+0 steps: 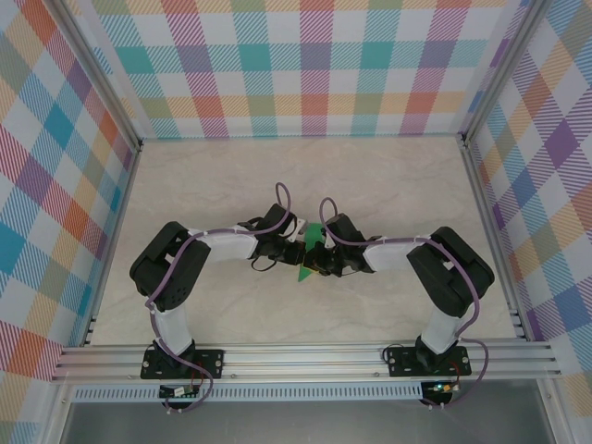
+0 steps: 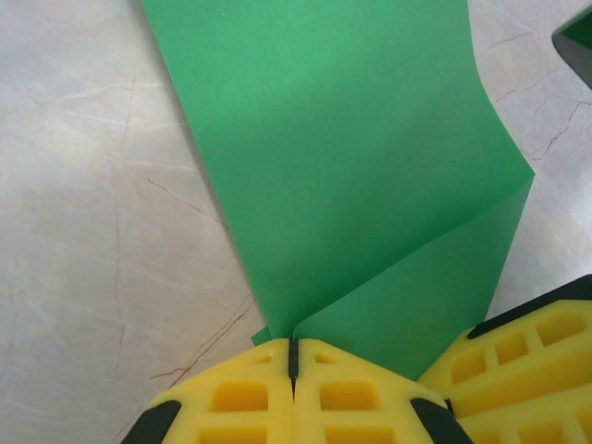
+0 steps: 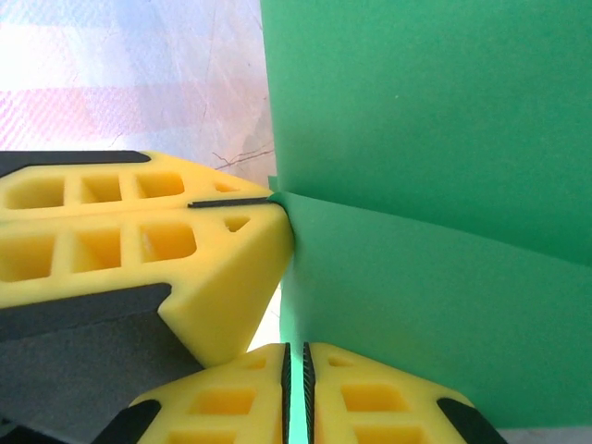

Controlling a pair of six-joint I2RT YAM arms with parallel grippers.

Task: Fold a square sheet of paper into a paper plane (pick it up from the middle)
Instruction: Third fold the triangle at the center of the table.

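Plenty of room at the back: the far half of the table [image 1: 305, 171] lies bare right up to the checked walls [image 1: 305, 65]. The middle is crowded. The left gripper [image 1: 289, 252] and right gripper [image 1: 326, 264] meet almost tip to tip, the left pinched onto the sheet of paper [image 1: 313, 240], the right slightly open at it, with no way through between them. The left elbow [image 1: 166, 268] and right elbow [image 1: 453, 268] bulge outward, leaving lanes beside the side walls. The frame rail [image 1: 305, 356] bars the near edge.

Pale marble-look table [image 1: 388, 176] under even, soft light. Pastel plaid walls [image 1: 305, 65] on the back and both sides, set in aluminium frame posts [image 1: 487, 213]. Slotted aluminium rail [image 1: 305, 356] along the near edge, grey surface [image 1: 305, 424] below it.
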